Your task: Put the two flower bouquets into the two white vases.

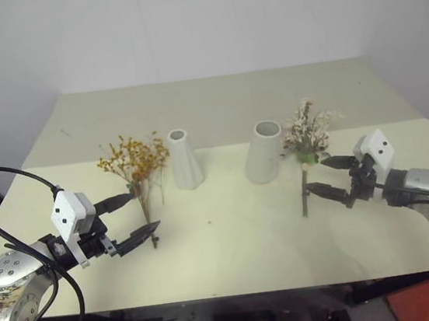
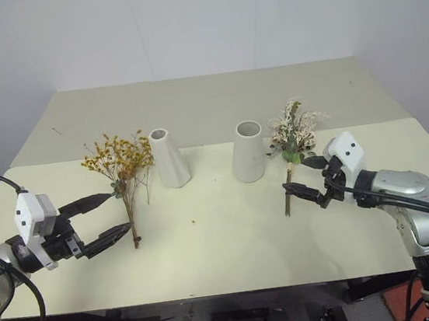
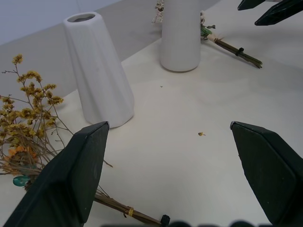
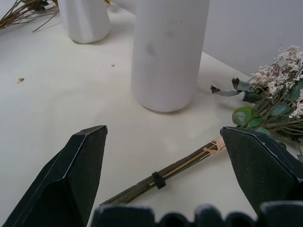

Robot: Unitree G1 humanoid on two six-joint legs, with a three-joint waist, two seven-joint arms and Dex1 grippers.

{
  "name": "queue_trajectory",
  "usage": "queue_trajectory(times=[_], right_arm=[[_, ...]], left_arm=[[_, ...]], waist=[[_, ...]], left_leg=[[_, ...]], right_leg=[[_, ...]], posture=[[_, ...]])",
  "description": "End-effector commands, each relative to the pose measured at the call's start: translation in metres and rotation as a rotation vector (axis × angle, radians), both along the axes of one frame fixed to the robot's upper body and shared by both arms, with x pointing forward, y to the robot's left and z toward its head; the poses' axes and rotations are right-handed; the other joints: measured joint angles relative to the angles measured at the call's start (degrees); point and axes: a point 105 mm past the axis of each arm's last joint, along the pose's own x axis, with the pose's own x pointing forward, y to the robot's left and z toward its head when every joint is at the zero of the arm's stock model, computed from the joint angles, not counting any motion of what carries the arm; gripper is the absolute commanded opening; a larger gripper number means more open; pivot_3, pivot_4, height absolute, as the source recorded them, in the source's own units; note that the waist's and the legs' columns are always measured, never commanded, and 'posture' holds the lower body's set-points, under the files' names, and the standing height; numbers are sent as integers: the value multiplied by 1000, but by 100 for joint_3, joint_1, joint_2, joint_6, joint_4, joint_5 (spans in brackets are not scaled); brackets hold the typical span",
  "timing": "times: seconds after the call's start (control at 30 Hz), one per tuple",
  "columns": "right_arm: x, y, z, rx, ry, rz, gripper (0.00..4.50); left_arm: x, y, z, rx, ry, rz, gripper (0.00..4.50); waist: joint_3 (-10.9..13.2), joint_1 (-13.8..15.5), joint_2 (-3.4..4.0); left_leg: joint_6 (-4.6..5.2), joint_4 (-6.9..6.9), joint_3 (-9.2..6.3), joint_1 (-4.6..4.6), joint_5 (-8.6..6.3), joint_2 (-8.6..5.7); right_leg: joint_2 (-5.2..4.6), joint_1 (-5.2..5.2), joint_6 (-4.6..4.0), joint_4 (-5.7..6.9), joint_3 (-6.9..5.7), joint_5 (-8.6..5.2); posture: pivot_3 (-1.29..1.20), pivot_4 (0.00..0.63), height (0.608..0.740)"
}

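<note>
White vases (image 1: pixel 185 159) upright; bouquets (image 1: pixel 136 170) flat on table (image 1: pixel 232 237); grippers (image 1: pixel 131 218) open

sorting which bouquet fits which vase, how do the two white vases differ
The slim-necked vase flares to a wide base under a small mouth; the wider vase is nearly straight-sided with a broad mouth. The slim one stands beside the yellow bouquet on the robot's left, the wide one beside the mixed bouquet on its right. Both are matte white, upright and empty.
</note>
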Motion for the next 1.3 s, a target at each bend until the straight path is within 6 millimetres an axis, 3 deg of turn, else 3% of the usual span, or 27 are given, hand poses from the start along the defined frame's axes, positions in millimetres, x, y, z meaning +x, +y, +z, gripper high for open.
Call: queue_trajectory(times=[0.03, 0.43, 0.73, 1.13, 1.3], right_arm=[[1, 2, 8, -3, -30, 0, 4500], [7, 5, 8, -7, -1, -40, 4500], [37, 1, 7, 47, 174, -268, 4500], [55, 20, 1, 35, 363, -388, 4500], [61, 15, -4, -35, 431, -489, 4500]], left_arm=[[-1, -1, 7, 11, -37, -9, 4470], [0, -3, 8, 19, -31, -29, 4470], [14, -9, 14, 45, 11, -110, 4470], [42, -28, 56, 47, 31, -333, 4470], [49, -35, 66, 75, 12, -391, 4470]], waist=[[0, 1, 0], [0, -4, 0], [0, -7, 0], [1, -35, -1], [1, -88, -1]], left_leg=[[0, 0, 0, 0, 0, 0], [0, 0, -1, 0, 0, 0], [-1, 0, 1, -2, 1, -2], [1, 7, 22, -16, 2, -3], [1, 9, 24, -22, 2, -3]], right_leg=[[0, 0, 0, 0, 0, 0], [0, -1, 0, 0, 0, 0], [0, -4, 0, 5, 0, 0], [3, -7, 0, 25, -11, 0], [4, -12, 1, 23, -11, 0]], posture=[[0, 150, 740], [0, 150, 740], [0, 150, 740], [0, 150, 740], [0, 150, 740]])
